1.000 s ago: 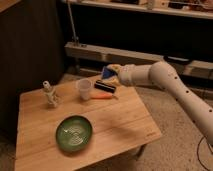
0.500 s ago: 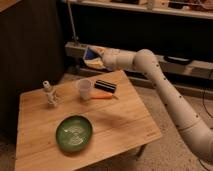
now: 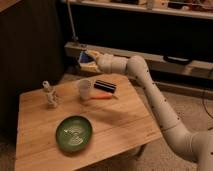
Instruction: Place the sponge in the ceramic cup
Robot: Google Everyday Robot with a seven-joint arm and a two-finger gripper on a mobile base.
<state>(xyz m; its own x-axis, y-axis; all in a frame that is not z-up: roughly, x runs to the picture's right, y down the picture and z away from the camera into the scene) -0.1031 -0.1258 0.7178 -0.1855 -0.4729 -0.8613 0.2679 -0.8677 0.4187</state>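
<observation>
The dark blue sponge (image 3: 85, 57) is held in the air above the table's far edge, gripped by my gripper (image 3: 91, 58) at the end of the white arm (image 3: 150, 90). The ceramic cup (image 3: 84, 89), pale and handleless, stands upright on the wooden table (image 3: 120, 125), below and slightly nearer than the sponge. The gripper is well above the cup's rim and a little behind it.
A black block with white stripes (image 3: 105, 86) and an orange stick-like object (image 3: 101, 96) lie just right of the cup. A pale figurine (image 3: 49, 94) stands to its left. A green plate (image 3: 73, 132) sits near the front. Shelving runs behind the table.
The arm has moved the sponge from high above the black block back and to the left, and now holds it high behind the cup.
</observation>
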